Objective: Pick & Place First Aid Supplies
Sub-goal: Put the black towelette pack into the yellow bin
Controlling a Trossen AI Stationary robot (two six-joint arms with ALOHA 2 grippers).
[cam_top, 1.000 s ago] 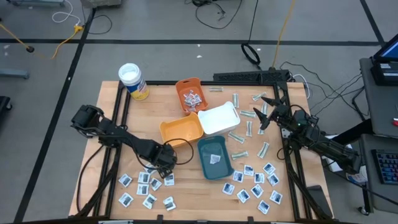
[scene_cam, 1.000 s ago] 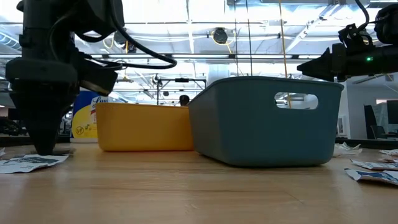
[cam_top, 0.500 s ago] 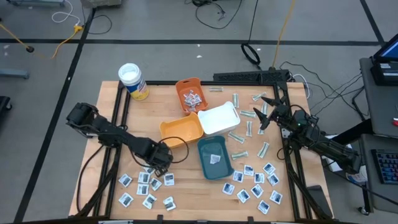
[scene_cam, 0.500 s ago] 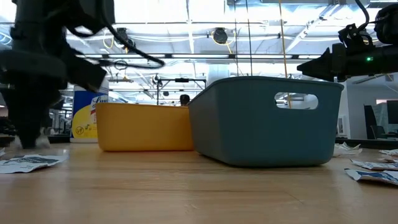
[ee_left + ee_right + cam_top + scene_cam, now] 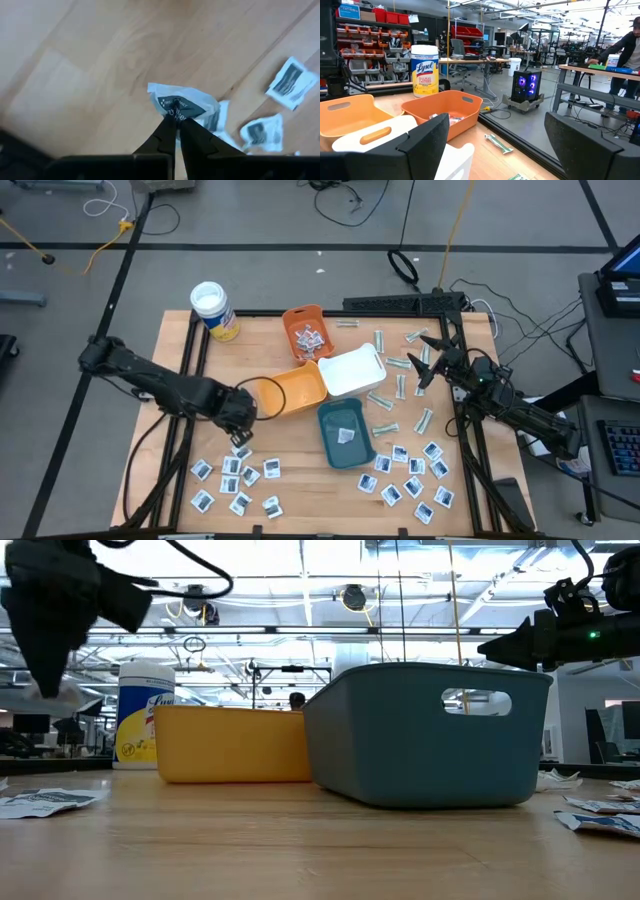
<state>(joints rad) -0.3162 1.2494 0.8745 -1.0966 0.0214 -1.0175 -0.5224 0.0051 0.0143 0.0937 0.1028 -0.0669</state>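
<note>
Sachet, square, white with dark print [image 5: 181,106], is hanging crumpled from the tips of the left gripper [image 5: 175,120], whose fingers [image 5: 162,136] are pinching shut on one edge of it, clear of the wooden table [image 5: 90,60] and above the other loose white sachets [image 5: 232,466]. Right gripper [image 5: 421,372] is waiting apart with fingers spread wide, holding nothing. Risk: such a thin edge grip is likely letting the packet slip or twist free if the arm is swinging fast toward the trays.

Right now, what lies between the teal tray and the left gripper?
In the high view, only bare wood separates the teal tray from the left gripper, shut on a sachet.
</note>
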